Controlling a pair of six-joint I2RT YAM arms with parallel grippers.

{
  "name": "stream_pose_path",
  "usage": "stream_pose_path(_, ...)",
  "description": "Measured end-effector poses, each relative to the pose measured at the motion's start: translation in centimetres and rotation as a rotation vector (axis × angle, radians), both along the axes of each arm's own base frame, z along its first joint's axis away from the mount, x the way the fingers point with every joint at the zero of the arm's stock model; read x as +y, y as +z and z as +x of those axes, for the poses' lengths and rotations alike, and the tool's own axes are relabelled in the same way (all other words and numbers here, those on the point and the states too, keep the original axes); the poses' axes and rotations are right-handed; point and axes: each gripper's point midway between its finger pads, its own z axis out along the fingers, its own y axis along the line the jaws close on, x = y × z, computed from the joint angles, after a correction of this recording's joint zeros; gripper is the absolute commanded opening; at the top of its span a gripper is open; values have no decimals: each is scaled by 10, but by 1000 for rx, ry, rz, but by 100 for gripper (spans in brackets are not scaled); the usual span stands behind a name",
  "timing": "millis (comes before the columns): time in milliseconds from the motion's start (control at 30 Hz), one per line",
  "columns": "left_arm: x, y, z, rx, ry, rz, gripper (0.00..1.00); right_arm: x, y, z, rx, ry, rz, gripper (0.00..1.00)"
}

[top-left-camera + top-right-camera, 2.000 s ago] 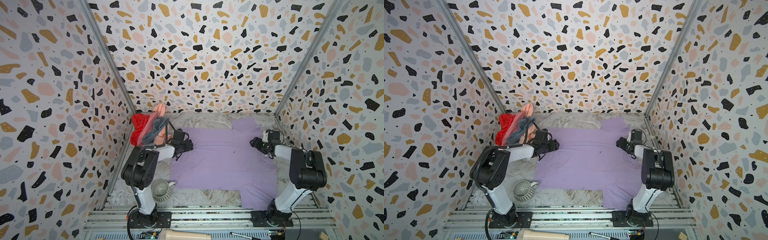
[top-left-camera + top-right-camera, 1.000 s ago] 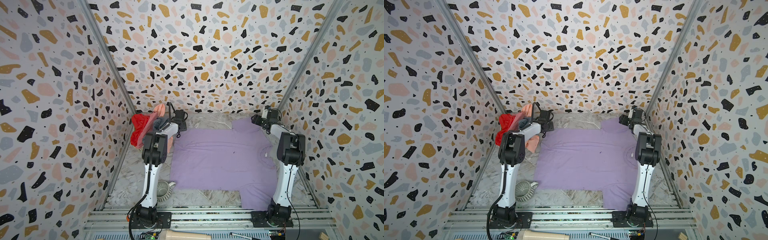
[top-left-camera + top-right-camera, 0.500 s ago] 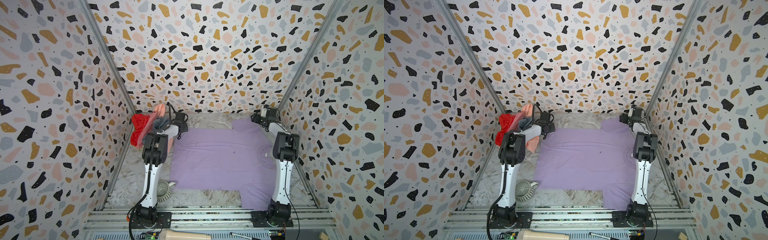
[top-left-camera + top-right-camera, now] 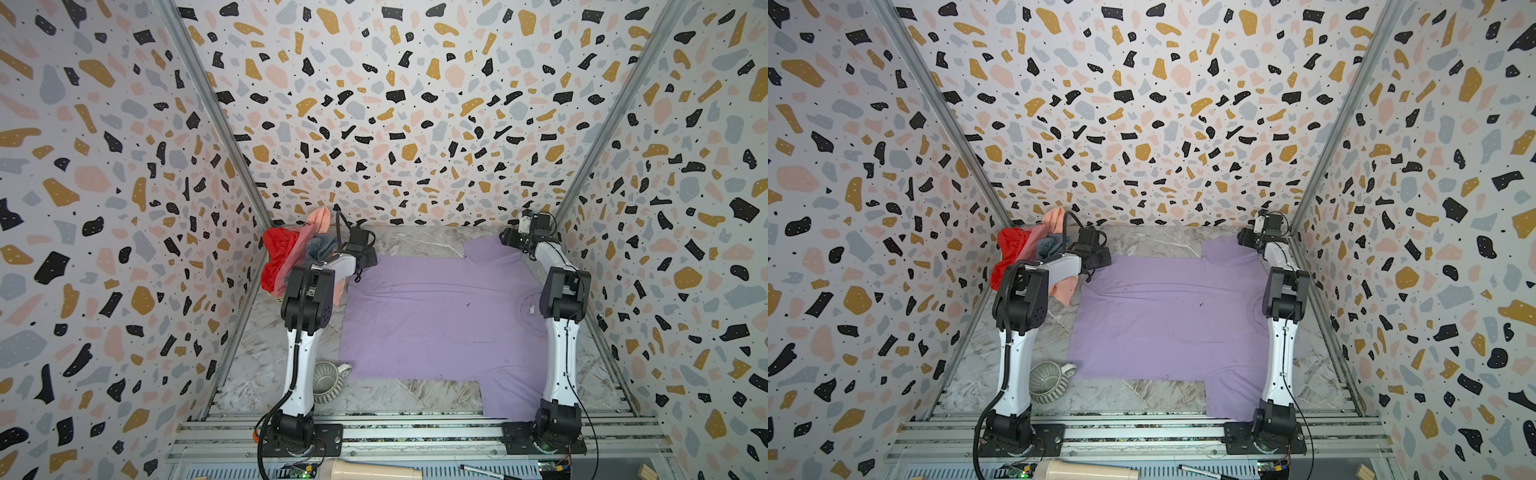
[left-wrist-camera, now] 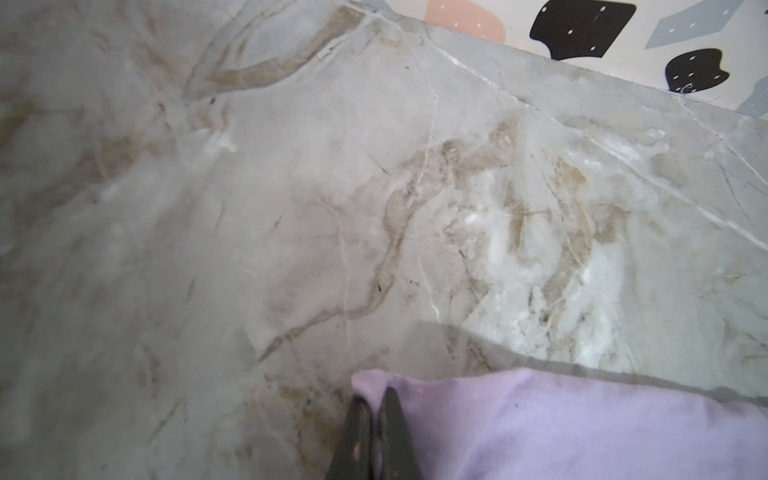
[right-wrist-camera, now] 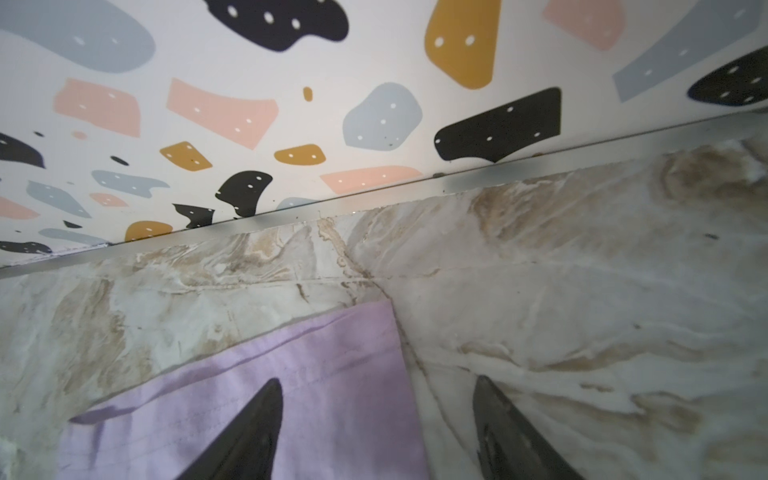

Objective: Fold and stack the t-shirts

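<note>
A lilac t-shirt [image 4: 436,316] [image 4: 1167,324] lies spread flat on the marble table, its white neck label [image 4: 532,308] near the right arm. My left gripper [image 4: 365,264] [image 4: 1100,259] is at the shirt's far left corner. In the left wrist view it [image 5: 376,405] is shut on that lilac corner. My right gripper [image 4: 505,239] [image 4: 1241,239] is low over the far sleeve. In the right wrist view it [image 6: 376,384] is open, one finger over the sleeve [image 6: 291,374], the other over bare marble. Red [image 4: 278,257], grey-blue [image 4: 318,249] and peach [image 4: 320,218] t-shirts are heaped at the far left.
A ribbed grey-green mug [image 4: 326,380] [image 4: 1046,380] lies beside the left arm's base, close to the lilac shirt's near left corner. Patterned walls close in three sides, the back wall just beyond both grippers. A metal rail [image 4: 415,432] runs along the front.
My left gripper has shut on the shirt's far left corner. The right jaws have narrowed a little. Both arms stay reached to the back of the table.
</note>
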Motion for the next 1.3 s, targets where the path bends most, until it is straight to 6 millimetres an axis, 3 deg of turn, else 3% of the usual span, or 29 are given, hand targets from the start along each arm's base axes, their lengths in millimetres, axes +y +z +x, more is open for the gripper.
stream_pose_path(67,-1,0,0,1,-2,-8,0,9,-2,0,7,23,-22,47)
stream_pose_path(233,-10,2,0,1,-13,-64,0,35,-7,5,6,39,-86,37)
stream_pose_path(367,-14,4,1,-3,-18,-94,0,48,-8,6,2,42,-106,14)
stream_pose_path(433,-15,5,1,-3,-21,-101,0,47,-9,6,4,36,-111,8)
stream_pose_path(633,-14,6,2,-5,-20,-97,0,38,-8,4,-3,23,-104,0)
stream_pose_path(800,-8,15,10,-31,-7,-82,0,36,1,-19,19,27,-95,0)
stream_pose_path(900,-4,24,14,-52,-1,-67,0,34,26,-31,-6,30,-92,0)
stream_pose_path(1133,7,58,19,-117,-2,-25,0,25,116,-41,-157,45,-99,0)
stream_pose_path(1200,9,74,19,-145,-6,-12,0,23,132,-45,-179,48,-108,0)
stream_pose_path(1300,12,97,13,-180,-10,2,0,21,138,-58,-175,53,-118,0)
